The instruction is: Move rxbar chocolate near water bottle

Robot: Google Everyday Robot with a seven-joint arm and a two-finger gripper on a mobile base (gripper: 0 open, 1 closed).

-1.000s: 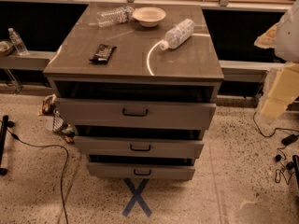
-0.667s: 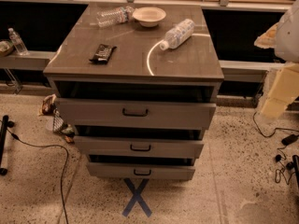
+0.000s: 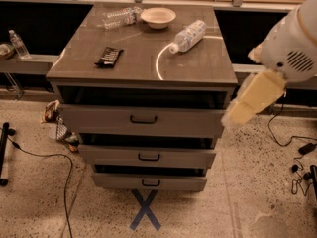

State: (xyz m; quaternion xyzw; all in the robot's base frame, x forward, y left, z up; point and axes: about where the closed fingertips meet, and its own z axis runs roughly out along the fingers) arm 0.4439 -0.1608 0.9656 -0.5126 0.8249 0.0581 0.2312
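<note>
The rxbar chocolate (image 3: 109,56), a flat black-wrapped bar, lies on the left part of the grey cabinet top (image 3: 138,58). The water bottle (image 3: 121,18), clear and crinkled, lies on its side at the back left of the top, next to a pale bowl (image 3: 158,17). My gripper (image 3: 250,100) hangs off the cabinet's right front corner, above the level of the top and well apart from the bar and the bottle. The white arm housing (image 3: 292,43) is above it at the right edge of the view.
A whiter bottle with a white cap (image 3: 188,35) lies right of the bowl. A small upright bottle (image 3: 19,43) stands on a ledge at far left. Three drawers (image 3: 143,119) stand partly open. A blue X (image 3: 145,209) and cables (image 3: 59,157) are on the floor.
My arm and gripper have swung left and closer to the cabinet's right front corner. The bar, both bottles and the bowl have not moved.
</note>
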